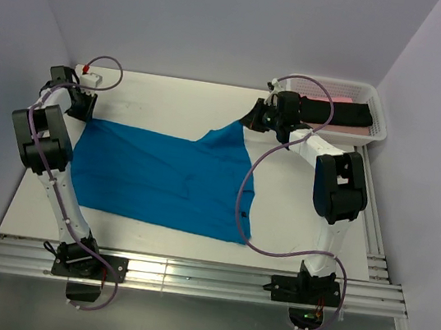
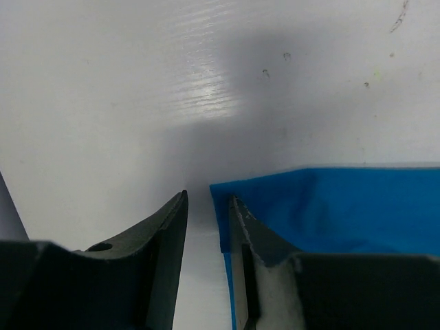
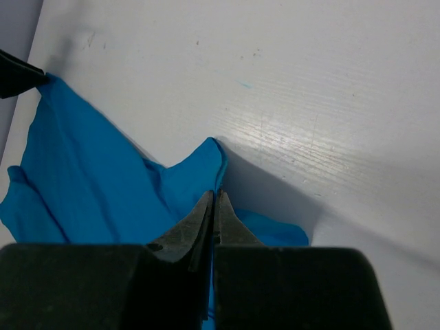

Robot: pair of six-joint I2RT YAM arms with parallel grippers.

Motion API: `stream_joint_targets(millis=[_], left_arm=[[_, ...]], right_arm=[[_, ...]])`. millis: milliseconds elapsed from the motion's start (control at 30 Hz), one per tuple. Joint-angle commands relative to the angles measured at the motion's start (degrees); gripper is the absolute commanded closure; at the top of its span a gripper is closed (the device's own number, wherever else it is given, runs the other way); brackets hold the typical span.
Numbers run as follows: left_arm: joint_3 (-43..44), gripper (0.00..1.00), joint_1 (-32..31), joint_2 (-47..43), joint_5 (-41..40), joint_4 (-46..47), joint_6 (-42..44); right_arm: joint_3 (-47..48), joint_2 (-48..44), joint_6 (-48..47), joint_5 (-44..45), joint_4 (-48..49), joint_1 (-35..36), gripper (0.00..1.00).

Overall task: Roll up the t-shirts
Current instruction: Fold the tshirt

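A bright blue t-shirt (image 1: 160, 177) lies spread flat across the white table (image 1: 173, 92). My left gripper (image 1: 82, 107) is at the shirt's far left corner, low over the table. In the left wrist view the left gripper (image 2: 208, 197) is open, and the corner of the blue t-shirt (image 2: 357, 206) lies under its right finger (image 2: 258, 237), with bare table in the gap. My right gripper (image 1: 254, 119) is shut on the shirt's far right corner and holds it up in a peak. The right wrist view shows the right gripper (image 3: 214, 194) pinching the edge of the blue t-shirt (image 3: 89, 179).
A white mesh basket (image 1: 381, 127) stands at the far right corner of the table. In it lie a black t-shirt (image 1: 348, 114) and a pink t-shirt (image 1: 343, 97). A purple cable (image 1: 243, 193) from the right arm hangs over the blue shirt's right edge.
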Motion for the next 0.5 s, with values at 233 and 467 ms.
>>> stream_joint_targets(millis=[233,467], left_arm=[[2.5,0.59,1.5,-1.3,4.5,-1.7,-5.4],[4.0,0.45,3.1,-1.8,8.7,-3.8,-8.0]], right_arm=[[1.7,-1.8,0.1,-1.0,1.1,-0.5,1.0],[1.2,-2.2,0.1,-1.1,1.3,-0.5,1.0]])
